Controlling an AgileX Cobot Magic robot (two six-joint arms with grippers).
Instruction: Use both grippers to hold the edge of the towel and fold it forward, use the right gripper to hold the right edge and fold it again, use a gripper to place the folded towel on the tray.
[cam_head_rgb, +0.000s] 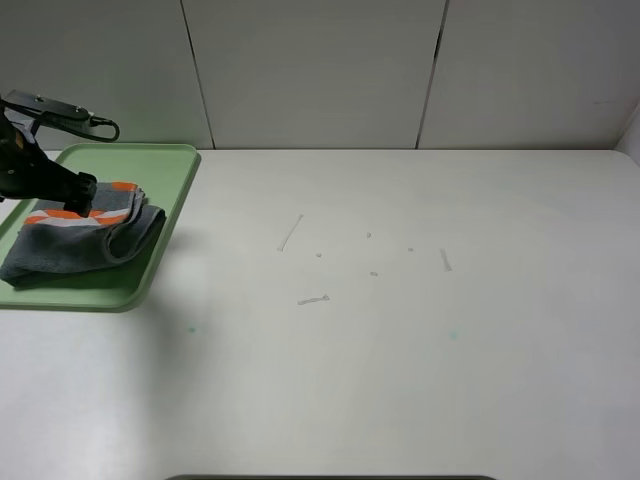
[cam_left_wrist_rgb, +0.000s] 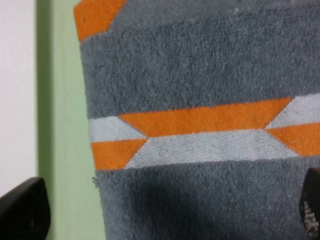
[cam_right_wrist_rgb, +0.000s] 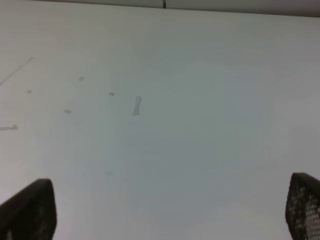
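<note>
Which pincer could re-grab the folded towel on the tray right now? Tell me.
Probably the left pincer: it hangs open right over the towel on the tray, nothing between. The right pincer faces bare table, away from it.

Rough terry-cloth towel (cam_left_wrist_rgb: 200, 65), smooth matt plastic tray (cam_head_rgb: 175, 190), matt white table (cam_head_rgb: 400, 350)

The left arm (cam_head_rgb: 35, 178) is black and thick, matte, ending in dark angular parts at the left gripper (cam_head_rgb: 85, 195). Above that gripper a flat dark grey plate (cam_head_rgb: 45, 107) juts out, with a black cable (cam_head_rgb: 100, 128) looping from its end. Wrist views show black fingers (cam_left_wrist_rgb: 22, 207) with rounded tips; the right gripper (cam_right_wrist_rgb: 165, 210) has a finger (cam_right_wrist_rgb: 304, 205) whose inner pad carries a fine dotted texture.
</note>
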